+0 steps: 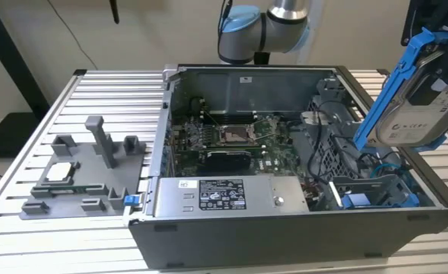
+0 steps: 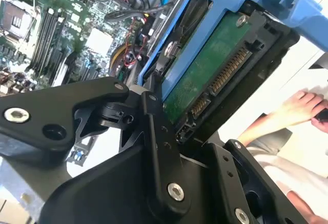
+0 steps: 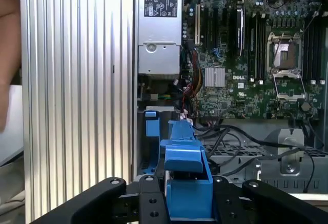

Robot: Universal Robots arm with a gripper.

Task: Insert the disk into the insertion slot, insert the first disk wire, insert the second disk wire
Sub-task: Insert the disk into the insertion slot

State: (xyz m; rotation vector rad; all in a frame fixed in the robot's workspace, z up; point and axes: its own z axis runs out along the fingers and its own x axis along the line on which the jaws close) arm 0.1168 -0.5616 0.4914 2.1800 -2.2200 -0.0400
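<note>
- The power supply box [image 1: 231,195] lies along the nearest wall of the open computer case [image 1: 285,242], with its label facing up.
- The insertion slot [image 1: 368,185] is at the same near end of the case, in the corner on the exterior view's right. It sits just beside the power supply box and has blue tabs at its base.
- The disk [image 1: 422,117] hangs above that corner of the case, apart from the slot and steeply tilted. Its blue carrier runs up one edge, and its white label faces the exterior view.
- In the second wrist view, the disk's green circuit board [image 2: 205,75] and connector row are turned to the camera.
- The gripper [image 3: 187,196] pinches the disk by its carrier, with the black fingers [image 2: 154,126] pressed against either side.
- A motherboard [image 1: 231,137] covers the middle of the case floor, and black cables [image 1: 319,145] loop between it and the slot.
- A grey fixture plate [image 1: 94,171] rests on the slatted table [image 1: 109,85] outside the case, on the exterior view's left.
- The arm's joint [image 1: 262,25] rises beyond the far wall of the case.
- A person's hand [image 2: 300,106] is outside the case, past the disk in the second wrist view.
</note>
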